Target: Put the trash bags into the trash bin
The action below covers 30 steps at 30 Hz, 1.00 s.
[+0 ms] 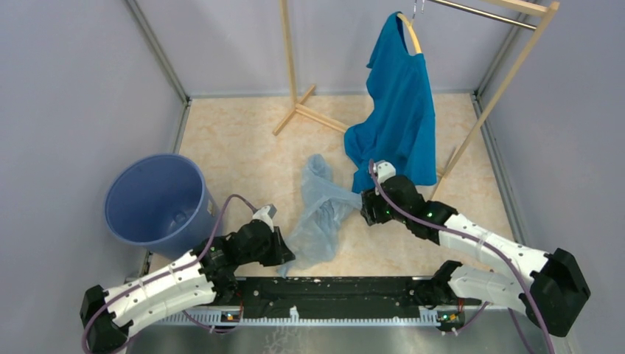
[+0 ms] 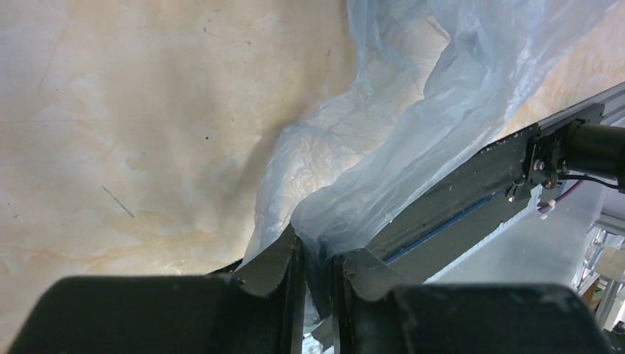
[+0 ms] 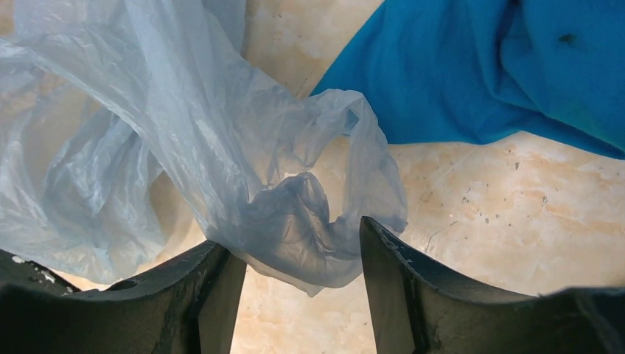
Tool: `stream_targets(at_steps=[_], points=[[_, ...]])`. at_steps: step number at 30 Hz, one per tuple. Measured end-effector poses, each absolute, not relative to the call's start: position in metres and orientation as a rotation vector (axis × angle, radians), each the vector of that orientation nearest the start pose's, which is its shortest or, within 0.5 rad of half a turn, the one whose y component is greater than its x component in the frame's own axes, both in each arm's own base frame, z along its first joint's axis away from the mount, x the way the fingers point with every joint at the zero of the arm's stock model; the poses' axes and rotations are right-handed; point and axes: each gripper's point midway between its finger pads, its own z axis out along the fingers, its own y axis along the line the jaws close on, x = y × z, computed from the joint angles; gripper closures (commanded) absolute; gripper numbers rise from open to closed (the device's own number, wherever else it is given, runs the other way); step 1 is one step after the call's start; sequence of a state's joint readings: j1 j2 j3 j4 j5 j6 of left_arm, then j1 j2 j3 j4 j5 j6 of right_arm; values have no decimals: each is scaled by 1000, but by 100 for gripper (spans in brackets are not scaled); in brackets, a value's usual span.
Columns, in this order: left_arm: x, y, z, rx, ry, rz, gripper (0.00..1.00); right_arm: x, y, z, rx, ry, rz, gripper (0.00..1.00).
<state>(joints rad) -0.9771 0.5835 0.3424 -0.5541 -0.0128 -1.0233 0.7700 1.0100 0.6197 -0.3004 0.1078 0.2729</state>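
The trash bag [image 1: 320, 210], thin, pale blue and crinkled, lies on the beige floor between my two arms. My left gripper [image 1: 284, 251] is at the bag's near lower corner. In the left wrist view the left gripper [image 2: 317, 254] is shut on a fold of the trash bag [image 2: 413, 110]. My right gripper [image 1: 366, 210] is at the bag's right edge. The right wrist view shows the right gripper [image 3: 295, 251] open, and a bunched part of the trash bag [image 3: 221, 147] hangs loose between the spread fingers. The round blue trash bin [image 1: 158, 203] stands at the left, mouth up.
A bright blue T-shirt [image 1: 398, 110] hangs from a wooden rack [image 1: 291, 66] at the back right; its hem [image 3: 479, 66] lies just beyond the right gripper. The black base rail [image 2: 472, 184] runs along the near edge. Grey walls close in both sides.
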Motion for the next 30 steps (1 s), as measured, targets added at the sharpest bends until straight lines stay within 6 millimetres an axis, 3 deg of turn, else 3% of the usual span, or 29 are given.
stream_targets(at_steps=[3,8,15,19,22,24,26,28,30], points=[[92,-194,66,-70,2566,-877,84,218,199,103,-508,2253,414,51],[93,-192,65,-74,2564,-866,94,225,199,94,-507,2265,371,98],[102,-188,69,-76,2535,-808,100,229,207,88,-483,2274,397,100],[128,-195,99,-27,2462,-713,100,238,221,91,-464,2317,411,100],[172,-218,162,48,2361,-619,100,267,245,124,-455,2307,413,100],[219,-238,226,58,2264,-578,100,297,269,176,-458,2250,423,100],[274,-251,312,51,2108,-560,100,326,292,248,-453,2137,455,100],[310,-254,405,58,1907,-575,100,343,308,359,-428,1899,545,100],[312,-244,491,76,1682,-620,100,327,301,444,-414,1676,622,100]])
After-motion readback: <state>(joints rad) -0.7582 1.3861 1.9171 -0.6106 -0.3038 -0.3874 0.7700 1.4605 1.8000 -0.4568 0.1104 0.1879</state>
